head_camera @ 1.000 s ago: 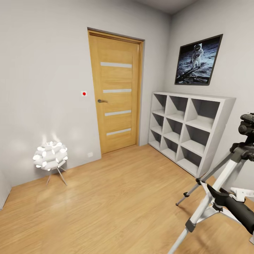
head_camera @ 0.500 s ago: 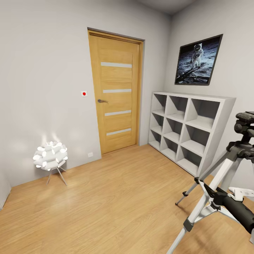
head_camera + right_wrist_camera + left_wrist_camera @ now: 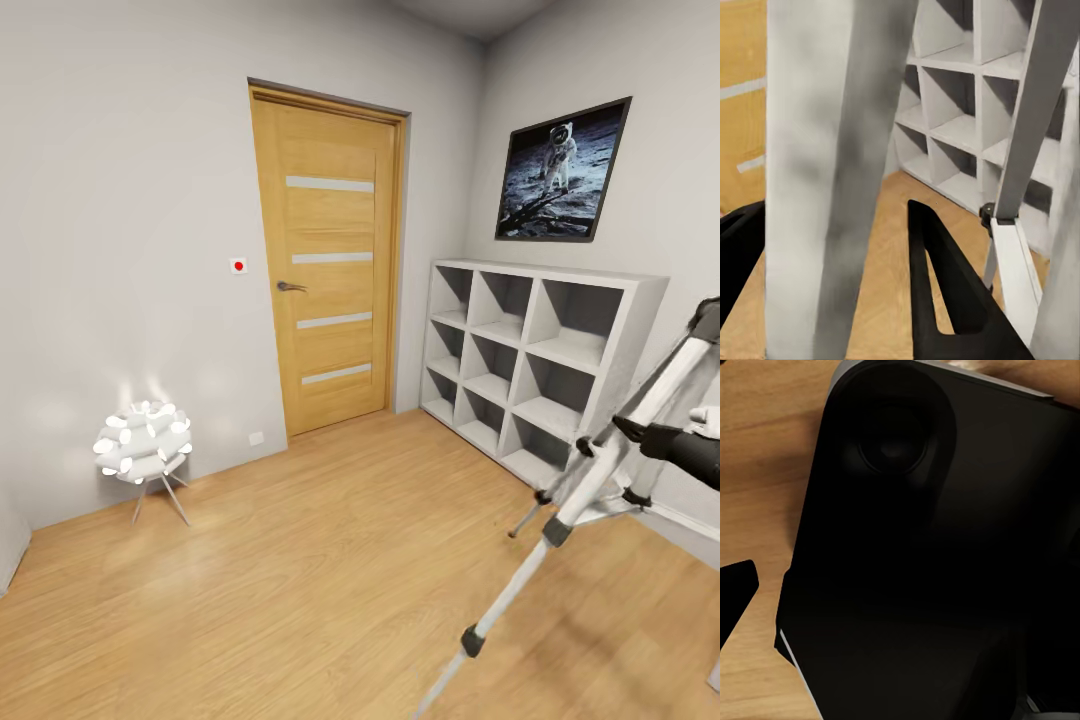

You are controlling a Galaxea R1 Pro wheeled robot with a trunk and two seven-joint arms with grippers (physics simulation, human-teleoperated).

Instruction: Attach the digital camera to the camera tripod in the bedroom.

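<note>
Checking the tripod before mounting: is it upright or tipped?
Tipped: the camera tripod leans steeply, one leg slanting low across the floor.

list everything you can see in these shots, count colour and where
wooden door with pale glass strips: 1, honey oak, far wall
framed astronaut moon picture: 1, black frame, right wall
white-grey cube shelf unit: 1, below the picture
white spiky ball lamp on thin legs: 1, lit, floor by left wall
red round wall button: 1, left of door
silver-grey camera tripod: 1, tilted, right side
light wood floor: 1
right end effector: black fingers either side of a tripod leg
left end effector: black body fills its wrist view, state unclear
</note>
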